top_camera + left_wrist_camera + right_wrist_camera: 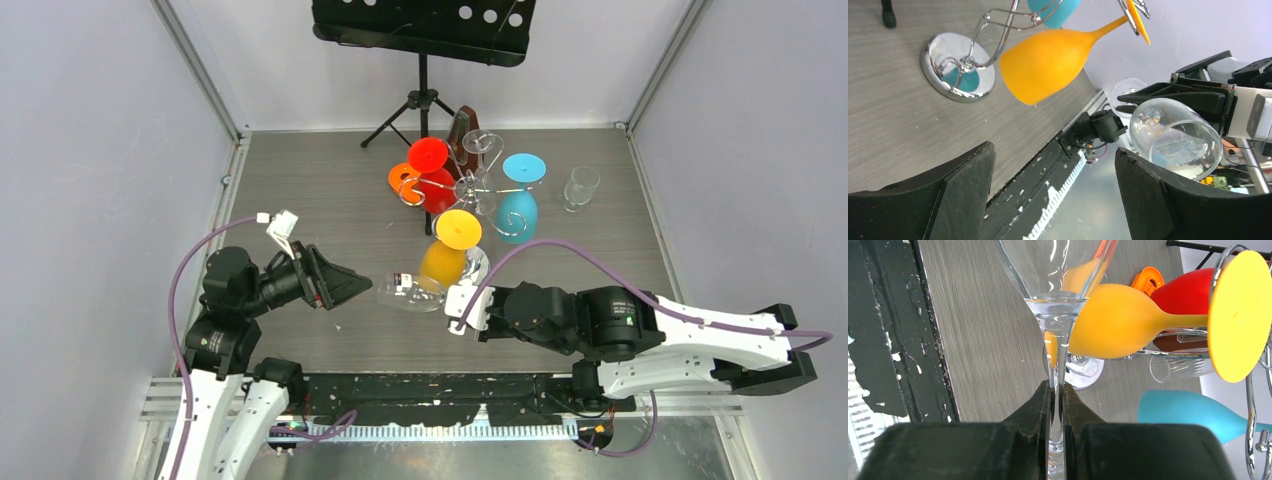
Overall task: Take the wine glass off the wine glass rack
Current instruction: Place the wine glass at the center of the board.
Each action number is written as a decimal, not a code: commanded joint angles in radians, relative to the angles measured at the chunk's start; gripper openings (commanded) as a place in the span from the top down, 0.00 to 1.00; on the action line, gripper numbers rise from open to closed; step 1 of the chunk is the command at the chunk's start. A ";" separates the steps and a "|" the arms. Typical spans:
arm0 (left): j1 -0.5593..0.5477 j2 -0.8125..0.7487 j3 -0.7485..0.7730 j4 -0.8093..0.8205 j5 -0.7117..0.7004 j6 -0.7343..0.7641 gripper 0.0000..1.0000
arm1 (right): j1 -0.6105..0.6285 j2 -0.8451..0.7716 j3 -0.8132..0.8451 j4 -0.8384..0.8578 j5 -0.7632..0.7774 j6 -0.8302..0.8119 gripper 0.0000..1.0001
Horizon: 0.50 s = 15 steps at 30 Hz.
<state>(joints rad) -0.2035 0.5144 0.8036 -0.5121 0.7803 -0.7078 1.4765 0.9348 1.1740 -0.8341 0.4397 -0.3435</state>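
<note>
The chrome wine glass rack (470, 187) stands mid-table, with red (430, 165), blue (518, 205) and orange (448, 250) glasses hanging on it. My right gripper (458, 303) is shut on the stem of a clear wine glass (410, 292), which lies level off the rack, its bowl pointing left. In the right wrist view the fingers (1038, 410) pinch the stem (1057, 365) in front of the orange glass (1113, 320). My left gripper (350, 285) is open and empty just left of the bowl. In the left wrist view the bowl (1175, 137) sits beside the right finger (1148, 200).
A black tripod music stand (425, 60) stands at the back. A clear tumbler (580, 187) stands right of the rack. A brown object (462, 130) and another clear glass (483, 145) are at the rack's far side. The rack's mirror base (955, 67) shows in the left wrist view.
</note>
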 commanded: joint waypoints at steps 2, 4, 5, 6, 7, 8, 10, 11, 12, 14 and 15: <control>0.042 -0.016 -0.033 0.076 0.130 -0.068 0.14 | 0.017 0.008 0.029 0.064 0.046 -0.039 0.94; 0.052 -0.021 -0.037 0.073 0.141 -0.072 0.14 | 0.019 0.018 0.030 0.057 0.064 -0.040 0.94; 0.056 -0.023 -0.039 0.071 0.144 -0.074 0.14 | 0.019 0.024 0.031 0.053 0.074 -0.041 0.94; 0.057 -0.026 -0.040 0.068 0.147 -0.076 0.14 | 0.020 0.026 0.031 0.051 0.077 -0.040 0.94; 0.059 -0.029 -0.040 0.066 0.149 -0.076 0.14 | 0.020 0.030 0.030 0.054 0.082 -0.040 0.94; 0.059 -0.031 -0.040 0.063 0.154 -0.076 0.14 | 0.021 0.032 0.027 0.055 0.085 -0.040 0.94; 0.062 -0.037 -0.038 0.059 0.158 -0.077 0.15 | 0.022 0.042 0.023 0.056 0.099 -0.040 0.94; 0.063 -0.041 -0.039 0.058 0.159 -0.076 0.15 | 0.022 0.045 0.022 0.053 0.111 -0.040 0.94; 0.064 -0.044 -0.040 0.057 0.161 -0.077 0.15 | 0.022 0.050 0.019 0.053 0.113 -0.041 0.94; 0.065 -0.052 -0.042 0.056 0.166 -0.079 0.15 | 0.024 0.053 0.015 0.062 0.111 -0.042 0.94; 0.065 -0.054 -0.043 0.058 0.168 -0.081 0.15 | 0.024 0.052 0.013 0.073 0.103 -0.042 0.94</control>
<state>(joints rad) -0.1474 0.4767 0.7612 -0.5045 0.9077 -0.7792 1.4914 0.9920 1.1736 -0.8394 0.5068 -0.3695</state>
